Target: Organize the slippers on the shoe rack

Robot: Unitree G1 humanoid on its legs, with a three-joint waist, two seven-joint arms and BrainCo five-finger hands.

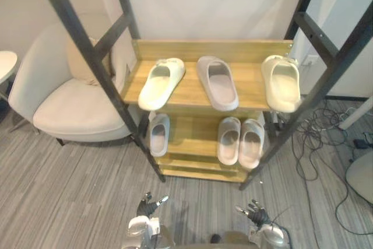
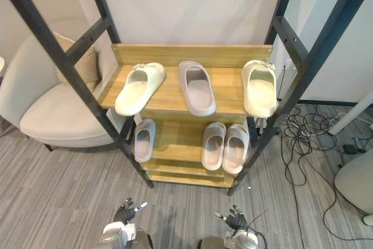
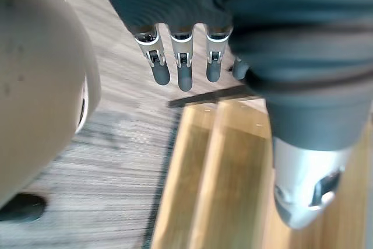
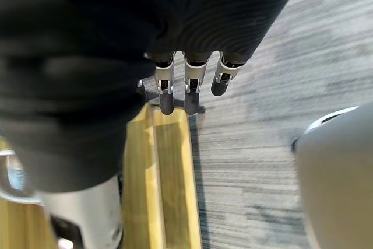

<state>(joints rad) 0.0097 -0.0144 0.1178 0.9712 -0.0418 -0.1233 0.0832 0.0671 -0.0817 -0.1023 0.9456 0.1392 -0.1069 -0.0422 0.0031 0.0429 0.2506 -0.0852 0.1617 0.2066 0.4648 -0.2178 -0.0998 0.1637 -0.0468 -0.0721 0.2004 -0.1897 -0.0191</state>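
Slippers all lie on the shoe rack (image 1: 198, 173), none in a hand. Nearest, the left hand (image 1: 148, 206) and right hand (image 1: 255, 213) hang low, fingers spread and holding nothing, with bare floor (image 1: 87, 179) ahead. On the lower shelf lie a single grey slipper (image 1: 158, 134) and a touching pair (image 1: 229, 139). On the top shelf a grey slipper (image 1: 217, 83) lies between two cream slippers (image 1: 160, 83) that reach the front edge. Slanting frame bars (image 1: 93, 56) flank the rack, with an armchair (image 1: 70, 103) left and cables (image 1: 315, 144) right.

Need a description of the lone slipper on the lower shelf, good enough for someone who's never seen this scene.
Find the wooden shoe rack standing to the right of the cream armchair. On its lower shelf, at the left end, lies a pale grey slipper. It sits alone, while the shelf's other two slippers form a pinkish pair set side by side at the right end.
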